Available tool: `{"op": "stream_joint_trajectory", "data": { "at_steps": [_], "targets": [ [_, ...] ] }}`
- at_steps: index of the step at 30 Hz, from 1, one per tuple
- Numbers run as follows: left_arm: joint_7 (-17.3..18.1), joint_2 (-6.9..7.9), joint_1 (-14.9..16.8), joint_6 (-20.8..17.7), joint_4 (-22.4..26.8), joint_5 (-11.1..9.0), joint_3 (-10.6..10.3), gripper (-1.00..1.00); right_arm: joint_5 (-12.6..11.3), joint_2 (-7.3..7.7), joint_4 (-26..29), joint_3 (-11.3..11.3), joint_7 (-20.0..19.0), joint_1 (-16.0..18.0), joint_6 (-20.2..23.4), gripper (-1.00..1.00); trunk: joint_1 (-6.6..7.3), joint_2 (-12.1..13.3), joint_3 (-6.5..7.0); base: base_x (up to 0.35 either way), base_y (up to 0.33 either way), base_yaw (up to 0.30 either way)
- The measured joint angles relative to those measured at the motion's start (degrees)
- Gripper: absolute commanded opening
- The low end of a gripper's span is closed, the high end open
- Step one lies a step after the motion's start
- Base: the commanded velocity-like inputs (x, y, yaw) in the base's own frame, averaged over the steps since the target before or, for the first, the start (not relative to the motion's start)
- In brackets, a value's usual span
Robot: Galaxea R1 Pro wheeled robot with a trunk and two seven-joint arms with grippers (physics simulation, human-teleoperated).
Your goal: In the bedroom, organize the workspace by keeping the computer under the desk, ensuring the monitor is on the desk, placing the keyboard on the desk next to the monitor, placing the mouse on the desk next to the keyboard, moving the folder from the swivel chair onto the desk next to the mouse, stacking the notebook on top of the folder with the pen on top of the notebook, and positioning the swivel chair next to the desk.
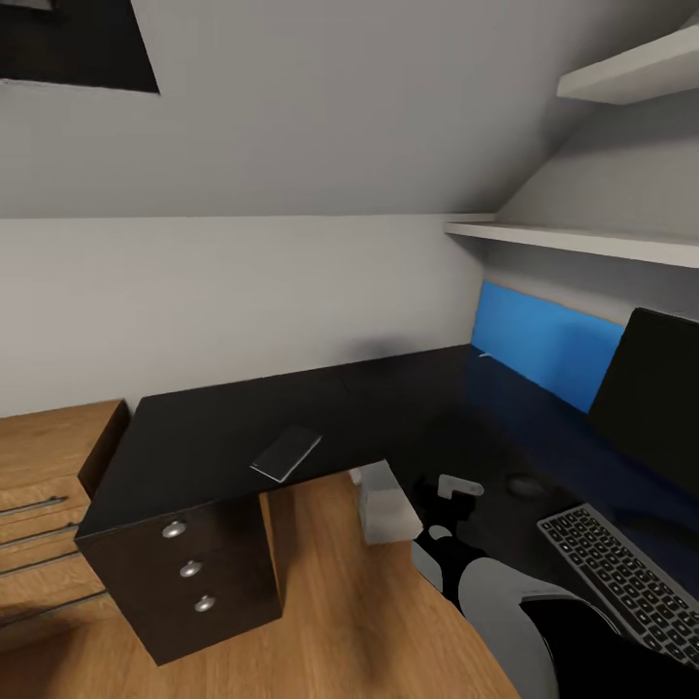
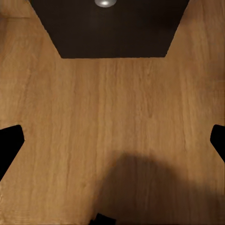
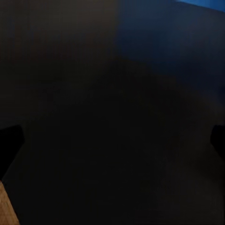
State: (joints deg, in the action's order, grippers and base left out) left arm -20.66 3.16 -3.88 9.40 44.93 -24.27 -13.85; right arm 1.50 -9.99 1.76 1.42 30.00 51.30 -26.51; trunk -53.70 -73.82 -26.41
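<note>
Home bedroom workspace under a sloped ceiling: black L-shaped desk (image 1: 223, 427) in the wall corner, monitor (image 1: 649, 383) and keyboard (image 1: 621, 573) at its right edge, white wall shelves (image 1: 582, 240), wooden floor (image 1: 330, 612).

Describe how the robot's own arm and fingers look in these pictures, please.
In the head view, the arm has rounded glossy shells, light grey with black sections and a black joint. In both wrist views the fingers show as plain black wedge tips at the picture's edges. No cables or markings are visible.

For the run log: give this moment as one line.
desk: notebook, keyboard, monitor, mouse on top | computer underneath | left gripper: open, over floor
</note>
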Motion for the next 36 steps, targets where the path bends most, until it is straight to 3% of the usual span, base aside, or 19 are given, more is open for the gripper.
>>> {"op": "stream_joint_trajectory", "data": {
  "at_steps": [2, 5, 25, 36],
  "targets": [
    [0.2, 0.12, 0.0, 0.0, 0.0, 0.0, 1.8, 1.0, 0.0, 0.01, 0.0, 0.0, -0.1, -0.1, 0.0, 1.0, -0.01, 0.0, 0.0, -0.289, -0.099, 0.279],
    [0.3, 0.17, 0.0, 0.1, 0.0, 0.1, 2.8, 1.0, 0.0, 0.0, 0.0, 0.0, 0.0, -0.2, 0.0, 1.0, -0.01, 0.0, 0.01, -0.282, -0.03, 0.277],
    [0.4, 0.07, 0.0, 0.0, 0.0, 0.2, 3.0, 1.0, 0.2, 0.0, -0.1, -0.1, 0.7, -0.8, -3.0, 1.0, 0.02, 0.0, 1.25, -0.035, -0.002, 0.196],
    [0.4, -0.09, 0.0, -0.2, 0.0, 0.3, 3.0, 1.0, 1.0, 0.0, -1.3, -0.1, 0.0, -0.9, -2.9, 1.0, -0.01, 0.0, 1.48, -0.293, 0.012, 0.267]
  ]
}}
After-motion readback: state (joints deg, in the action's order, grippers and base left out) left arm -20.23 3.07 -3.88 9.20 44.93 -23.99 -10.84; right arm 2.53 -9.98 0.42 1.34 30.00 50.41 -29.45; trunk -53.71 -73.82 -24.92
